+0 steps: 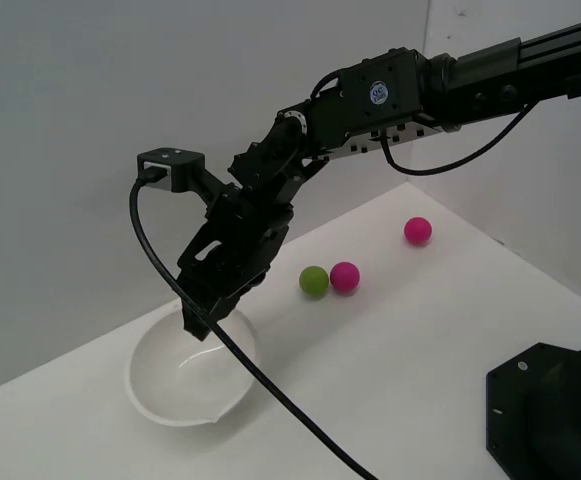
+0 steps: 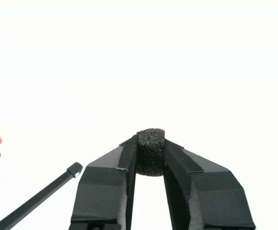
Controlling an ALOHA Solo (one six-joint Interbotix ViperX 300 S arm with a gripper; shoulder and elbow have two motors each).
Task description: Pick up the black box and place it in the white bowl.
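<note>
Only in the wrist view do we see the gripper (image 2: 150, 153) pinching the black box (image 2: 150, 151); outside, its tips hang inside the white bowl (image 1: 170, 405), 3 balls at 2 o'clock.

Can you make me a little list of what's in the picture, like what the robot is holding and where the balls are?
holding: black box, pinched between the jaws of the gripper
gripper place: above the white bowl, tips near its rim
bowl contents: nothing seen inside
balls: green ball touching a pink ball; another pink ball farther off, alone
surface: white table
box released: not yet
</note>
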